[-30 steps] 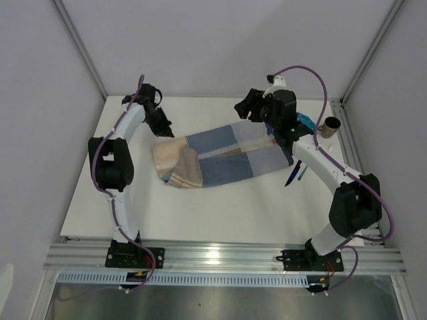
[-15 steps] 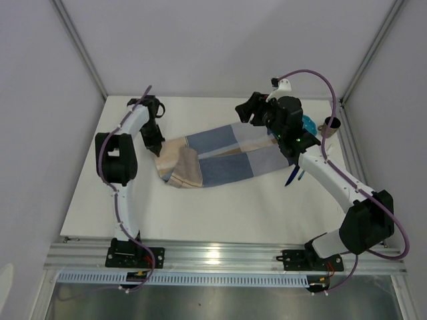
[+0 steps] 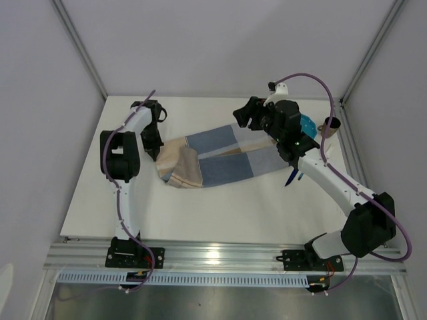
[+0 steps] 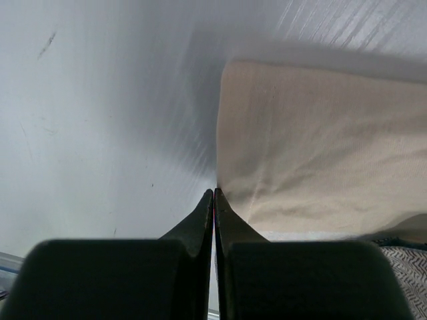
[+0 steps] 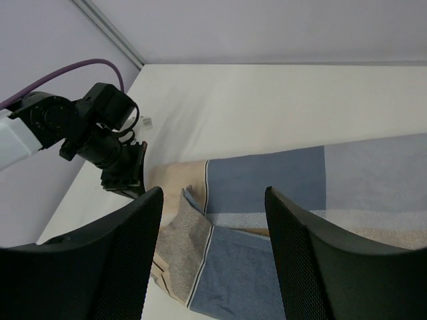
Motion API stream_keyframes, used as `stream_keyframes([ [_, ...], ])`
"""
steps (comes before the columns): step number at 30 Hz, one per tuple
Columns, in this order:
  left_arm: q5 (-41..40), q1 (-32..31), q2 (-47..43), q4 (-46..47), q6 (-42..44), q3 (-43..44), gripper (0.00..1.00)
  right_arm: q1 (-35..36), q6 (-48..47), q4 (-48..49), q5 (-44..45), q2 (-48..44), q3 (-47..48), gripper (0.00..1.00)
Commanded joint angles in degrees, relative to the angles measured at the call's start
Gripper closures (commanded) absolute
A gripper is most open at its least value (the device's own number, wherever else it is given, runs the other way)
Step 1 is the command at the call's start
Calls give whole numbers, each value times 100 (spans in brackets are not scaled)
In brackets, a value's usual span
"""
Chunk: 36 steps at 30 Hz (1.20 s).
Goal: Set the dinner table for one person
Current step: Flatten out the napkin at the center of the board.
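Observation:
On the white dinner table [image 3: 200, 207] lies a blue-and-beige checked placemat [image 3: 227, 160], its left end folded over on itself. My left gripper [image 3: 153, 148] is down at the mat's left edge. Seen from the left wrist, the left gripper [image 4: 213, 193] is shut, its tips touching the edge of the beige cloth [image 4: 320, 147]; no cloth shows between them. My right gripper [image 3: 243, 115] hangs open above the mat's far side. In the right wrist view the right gripper [image 5: 213, 193] is empty, with the placemat [image 5: 280, 180] and the left gripper [image 5: 123, 175] below it.
A brown cup [image 3: 331, 124] and a teal object [image 3: 309, 124] stand at the back right. Blue cutlery [image 3: 293, 175] lies by the mat's right end, under the right arm. White walls close in three sides; an aluminium rail [image 3: 220, 257] runs along the front.
My left gripper has come down from the back left to the placemat's left edge. The right arm's elbow has swung out to the right; its gripper stays open.

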Motion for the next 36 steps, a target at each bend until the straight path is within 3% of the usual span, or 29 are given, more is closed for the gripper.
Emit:
stream_keyframes([
  [1,-42,32,155,-134,94,352,99,47,-90,116,44,-289,-28,34],
  [4,230,14,-89,268,129,12,99,82,-116,98,35,-324,-54,34],
  [9,820,23,-1407,1569,296,-1281,99,108,-134,63,17,-298,-89,34],
  [13,1091,6,-1716,2106,322,-1493,99,126,-107,98,-44,-228,-72,34],
  [36,302,-21,172,824,507,431,99,161,7,221,-220,-281,-239,35],
])
